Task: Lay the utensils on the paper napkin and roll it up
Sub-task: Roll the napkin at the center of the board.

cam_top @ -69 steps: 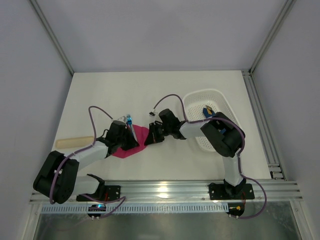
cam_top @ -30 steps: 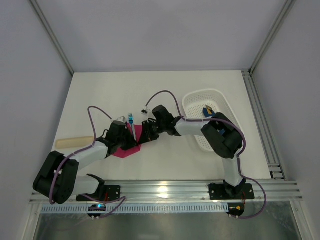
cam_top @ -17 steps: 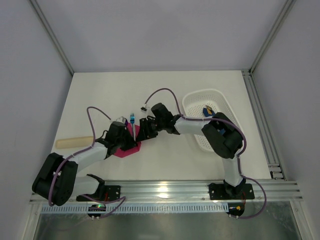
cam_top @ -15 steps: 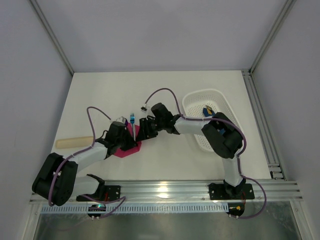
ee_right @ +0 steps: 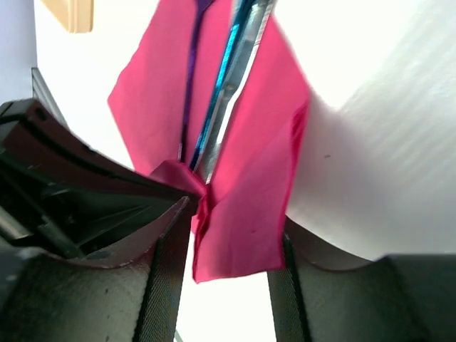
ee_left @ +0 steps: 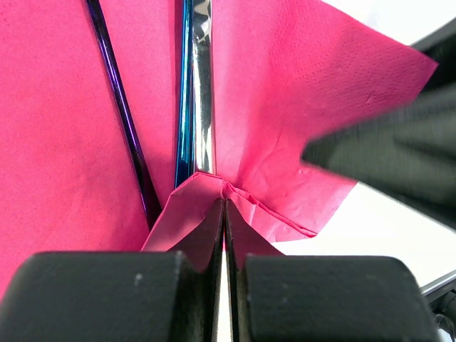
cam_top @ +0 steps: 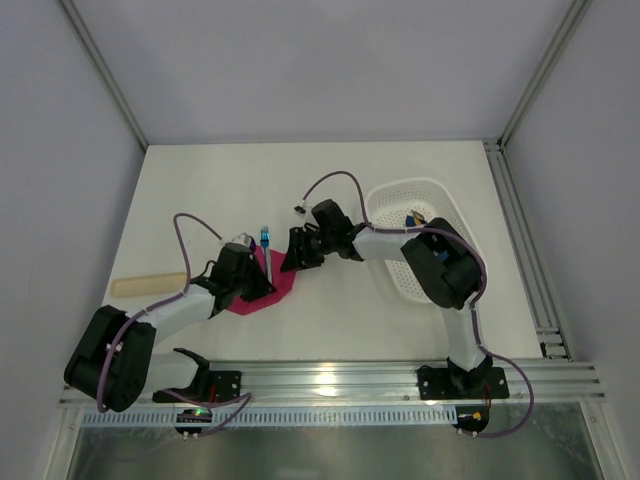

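The magenta paper napkin (ee_left: pixel 285 92) lies on the table with the utensils on it: a thin dark purple handle (ee_left: pixel 121 107) and a glossy blue-silver handle (ee_left: pixel 194 85) side by side. My left gripper (ee_left: pixel 225 205) is shut on a pinched fold at the napkin's near edge. My right gripper (ee_right: pixel 226 263) is open, and a folded-over flap of the napkin (ee_right: pixel 246 206) sits loose between its fingers (ee_right: pixel 167 271). From above, the napkin (cam_top: pixel 281 283) shows between the left gripper (cam_top: pixel 258 285) and right gripper (cam_top: pixel 290 262), with the utensils' tips (cam_top: pixel 266 240) sticking out beyond it.
A white perforated basket (cam_top: pixel 440 205) stands at the right, with something blue inside. A pale beige flat stick (cam_top: pixel 150 285) lies at the left beside my left arm. The right gripper's dark finger (ee_left: pixel 385 157) looms close over the napkin's right corner.
The right gripper has opened, let go of the napkin's flap and drawn back a little to the right. The left gripper has stayed shut on the napkin fold.
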`<move>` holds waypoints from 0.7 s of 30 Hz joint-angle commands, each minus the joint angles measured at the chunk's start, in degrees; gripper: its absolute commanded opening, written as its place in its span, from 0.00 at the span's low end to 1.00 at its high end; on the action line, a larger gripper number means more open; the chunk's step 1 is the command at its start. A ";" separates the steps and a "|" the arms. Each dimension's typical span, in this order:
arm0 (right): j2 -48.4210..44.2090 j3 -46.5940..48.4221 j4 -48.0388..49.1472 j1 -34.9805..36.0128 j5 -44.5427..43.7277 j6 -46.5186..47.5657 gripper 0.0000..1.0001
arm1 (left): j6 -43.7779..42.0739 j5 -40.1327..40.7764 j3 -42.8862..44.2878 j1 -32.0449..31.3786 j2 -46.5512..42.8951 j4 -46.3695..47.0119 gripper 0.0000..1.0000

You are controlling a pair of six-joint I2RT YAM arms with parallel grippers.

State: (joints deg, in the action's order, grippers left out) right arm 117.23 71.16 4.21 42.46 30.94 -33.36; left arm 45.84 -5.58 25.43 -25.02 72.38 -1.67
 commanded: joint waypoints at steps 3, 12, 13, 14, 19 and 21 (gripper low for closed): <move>1.07 3.55 0.19 -0.80 0.00 0.93 0.38 | -0.67 1.72 -0.38 0.05 -0.75 -1.14 0.00; -0.77 4.08 -0.78 -0.45 2.10 2.43 0.15 | -0.76 1.72 -0.38 0.05 -0.84 -1.32 0.00; -0.77 4.25 -0.87 -0.36 2.37 2.43 0.13 | -0.76 1.80 -0.47 0.05 -0.92 -1.23 0.00; -0.69 4.52 -1.04 -0.27 2.55 2.25 0.12 | -0.67 1.72 -0.47 0.05 -1.01 -1.23 0.00; -0.07 6.98 -2.62 0.34 3.60 2.51 0.09 | -0.67 1.98 -0.47 0.05 -1.27 -1.67 0.00; 0.02 8.29 -3.33 0.70 3.69 2.78 0.09 | -0.67 2.07 -0.56 0.05 -1.45 -1.67 0.00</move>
State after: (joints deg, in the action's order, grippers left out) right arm 118.65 75.83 1.02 42.28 33.36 -31.73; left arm 45.84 -5.32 25.43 -25.02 72.27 -2.07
